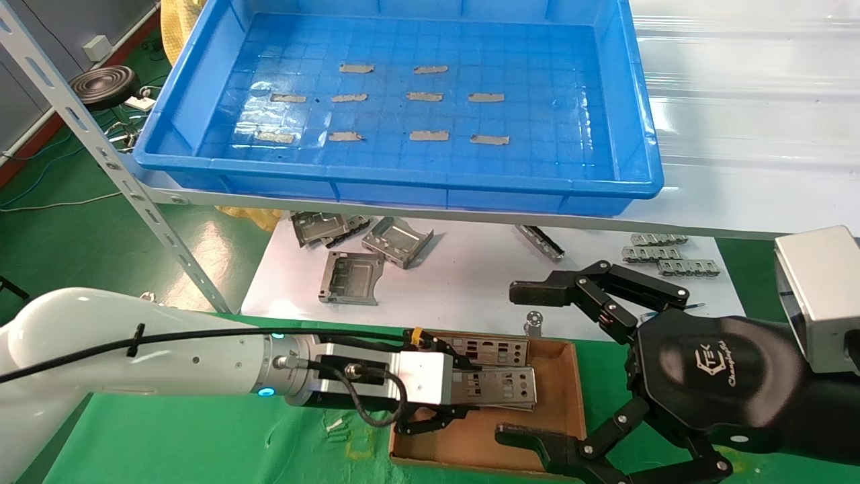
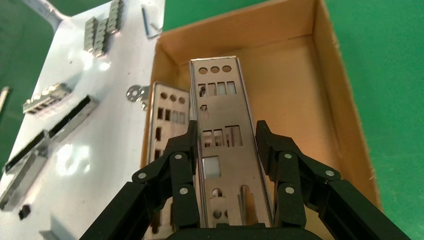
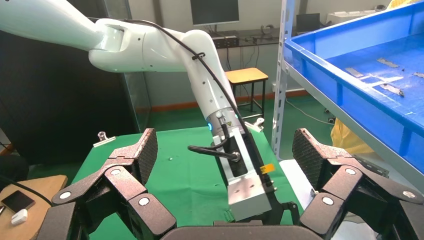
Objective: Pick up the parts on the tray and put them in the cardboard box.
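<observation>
My left gripper [image 1: 463, 396] holds a thin silver punched metal plate [image 2: 225, 150] over the small shallow brown cardboard box [image 1: 557, 403].

My left arm slopes down over that box, jaws pinching the plate's long edges; a second plate [image 2: 167, 117] lies inside just beside it. My right gripper [image 1: 537, 366] hovers at the box's right wall, jaws spread wide. The large bright blue plastic tray [image 1: 631, 175] sits on the shelf beyond the box, only grey tape strips [image 1: 426, 97] inside.

I read only one marking: a white "TEK" logo with script beneath it on my right gripper [image 1: 537, 366] housing.
</observation>
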Motion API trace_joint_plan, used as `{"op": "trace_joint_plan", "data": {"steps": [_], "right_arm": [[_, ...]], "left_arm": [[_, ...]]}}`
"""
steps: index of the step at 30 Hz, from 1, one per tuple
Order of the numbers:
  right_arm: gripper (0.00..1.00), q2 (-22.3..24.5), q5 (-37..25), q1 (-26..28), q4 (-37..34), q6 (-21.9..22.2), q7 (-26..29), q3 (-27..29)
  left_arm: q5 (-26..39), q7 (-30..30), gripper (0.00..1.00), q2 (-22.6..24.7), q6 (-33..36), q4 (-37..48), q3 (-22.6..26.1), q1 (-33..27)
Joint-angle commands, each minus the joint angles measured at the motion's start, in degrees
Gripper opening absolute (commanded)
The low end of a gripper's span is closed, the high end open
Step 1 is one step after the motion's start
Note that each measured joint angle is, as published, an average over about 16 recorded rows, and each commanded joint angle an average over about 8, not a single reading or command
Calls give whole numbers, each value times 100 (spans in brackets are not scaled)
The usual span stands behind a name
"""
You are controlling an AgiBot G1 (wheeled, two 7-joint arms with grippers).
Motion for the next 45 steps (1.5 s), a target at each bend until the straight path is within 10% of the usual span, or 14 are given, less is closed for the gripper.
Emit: {"op": "trace_joint_plan", "data": {"steps": [1,20,35,45], "right_arm": [[100,0,0,0,0,0,0,0],[100,0,0,0,0,0,0,-1],[100,1,1,-1,-1,1,-1,-1],[100,1,1,-1,-2,1,-1,-1]], "left_arm": [[22,-7,100,20,-16,64,18,23],[-491,1203,100,130,320,854,-222,43],[-2283,32,100,-265,2017,1786,-729,116],[-2307,32,100,-293,2033,1768,-756,139]]}}
